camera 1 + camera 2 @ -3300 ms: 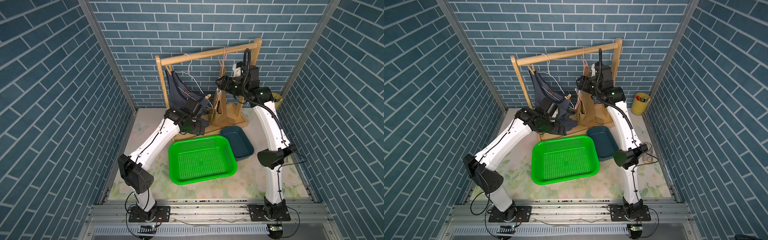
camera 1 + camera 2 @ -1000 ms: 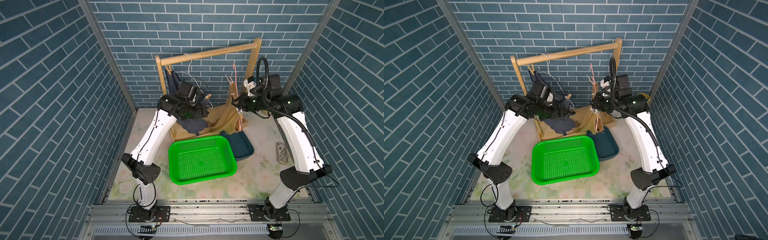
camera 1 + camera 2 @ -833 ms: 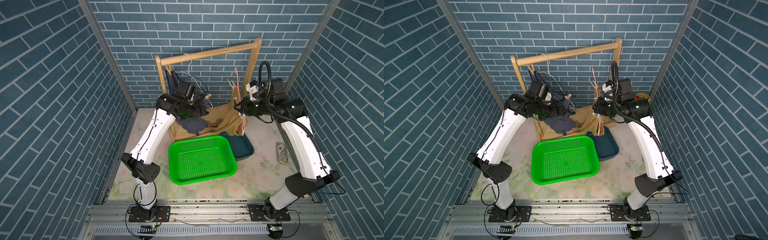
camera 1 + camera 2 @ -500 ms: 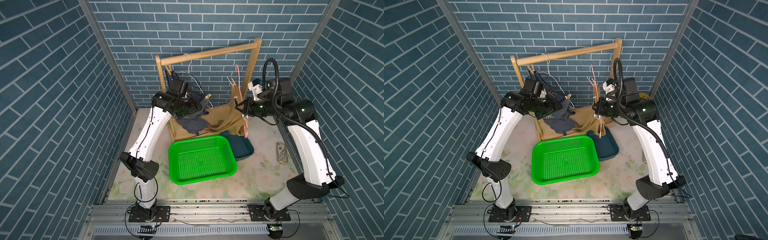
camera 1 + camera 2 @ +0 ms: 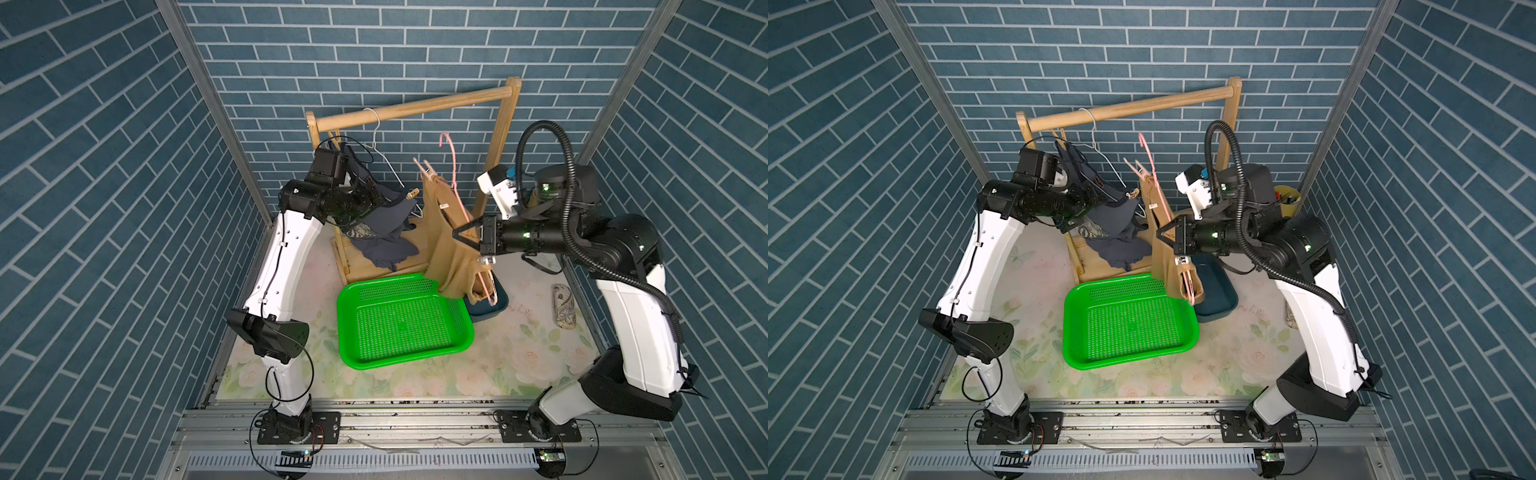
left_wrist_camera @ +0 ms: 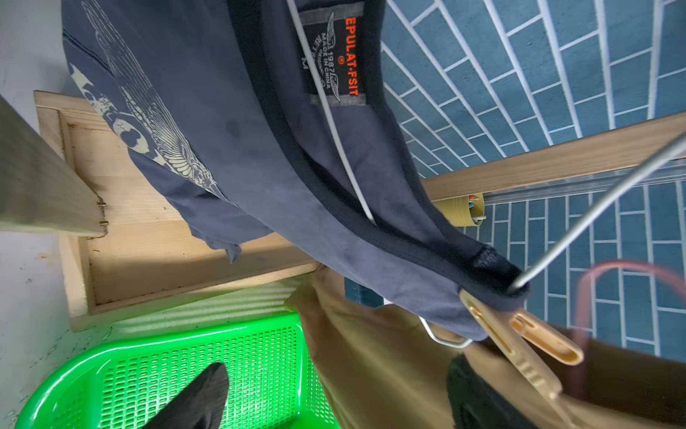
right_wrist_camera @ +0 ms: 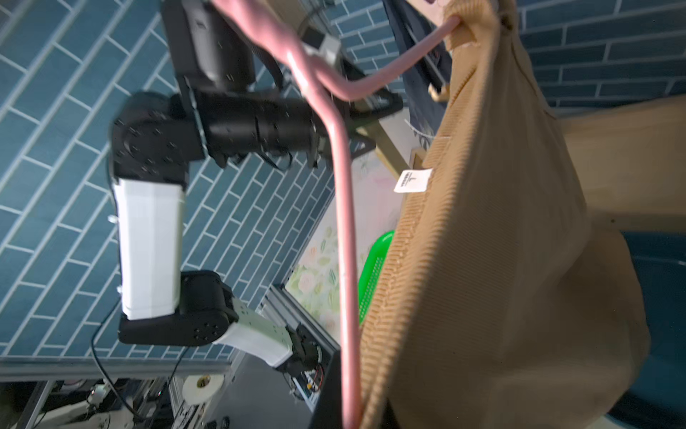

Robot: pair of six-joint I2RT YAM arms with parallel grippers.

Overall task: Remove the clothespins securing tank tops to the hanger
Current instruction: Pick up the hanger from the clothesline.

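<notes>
Left jaws spread wide, nothing between them. One dark fingertip [image 6: 208, 386] shows over the green basket [image 6: 130, 371]; the other sits just beside a clothespin [image 6: 519, 341], contact unclear. That clothespin clamps a strap of the dark tank top [image 6: 260, 148] onto the white wire hanger [image 6: 336, 126], whose hook sits over the wooden rail [image 5: 415, 109].

Right jaws pressed together, pinching the pink hanger [image 7: 343, 223] low on its arm; maybe cloth caught too, cannot tell. Pink hanger is off the rail, hook free in the air, whole thing tilted. Tan tank top [image 5: 451, 253] drapes from it, lower end down by the basket's back corner and the dark blue bin [image 5: 498, 305]. A second clothespin [image 5: 424, 168] sticks up at the tan top's upper strap, clipped on.

Progress, my read: little done. At least three pins in place, none visible in basket, bin or on the bench [image 5: 519, 353]. Dark top's far shoulder has a pin too; whether the tan top's lower shoulder has one is unclear, so the count left is unknown. Left side looks set to take the tan top's pin first; that pin needs a free arm.
</notes>
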